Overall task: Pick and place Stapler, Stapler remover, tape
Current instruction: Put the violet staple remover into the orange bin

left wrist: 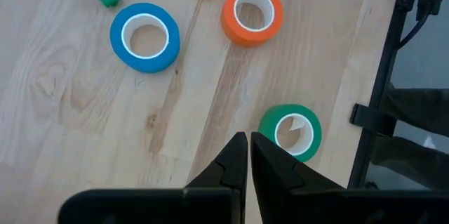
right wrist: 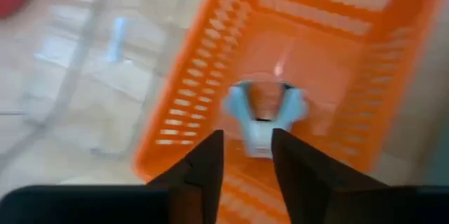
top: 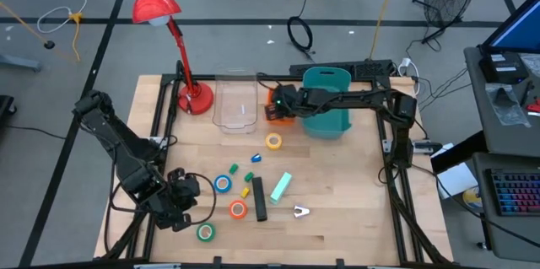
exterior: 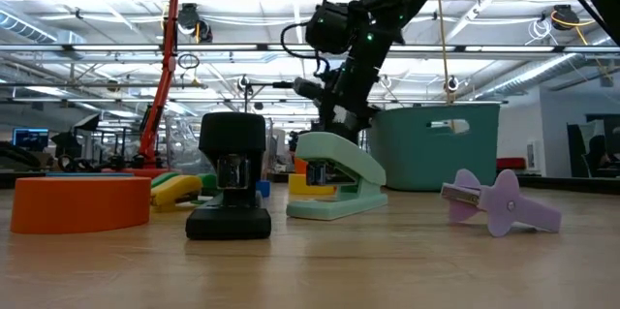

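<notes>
While the right gripper [right wrist: 247, 161] is held with fingers spread over the orange basket [right wrist: 210, 83], a pale blue item [right wrist: 265, 112] is seen inside; the left gripper [left wrist: 248, 155], pressed together, is parked by the green tape [left wrist: 291, 131]

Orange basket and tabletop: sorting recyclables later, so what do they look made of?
Orange basket: probably moulded plastic, with uniform colour and slotted lattice walls, slightly glossy. Tabletop: wood, pale boards with visible grain and seams, matte; whether solid or veneer can't be told.
</notes>
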